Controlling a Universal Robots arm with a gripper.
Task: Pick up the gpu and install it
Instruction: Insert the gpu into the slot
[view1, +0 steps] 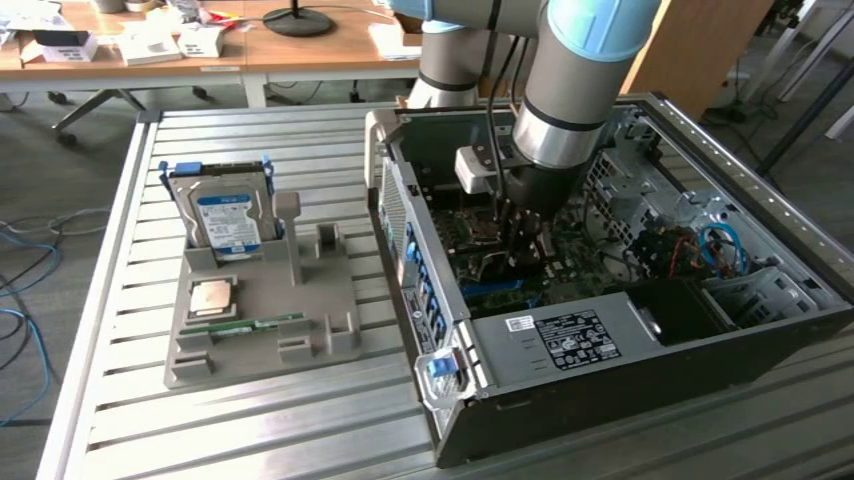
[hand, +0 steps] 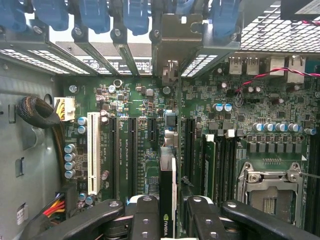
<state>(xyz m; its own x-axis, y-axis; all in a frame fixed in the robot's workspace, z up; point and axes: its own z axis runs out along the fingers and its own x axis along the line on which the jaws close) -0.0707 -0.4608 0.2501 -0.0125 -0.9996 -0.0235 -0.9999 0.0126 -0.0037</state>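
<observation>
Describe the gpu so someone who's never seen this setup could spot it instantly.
Find the open computer case on the slatted table. Inside it, over the green motherboard, the tool grips the gpu: a thin dark card seen edge-on, bearing a green logo, unlike the empty slots beside it.

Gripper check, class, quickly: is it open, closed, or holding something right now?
Gripper: closed on the gpu, held edge-on over the motherboard inside the computer case.
</observation>
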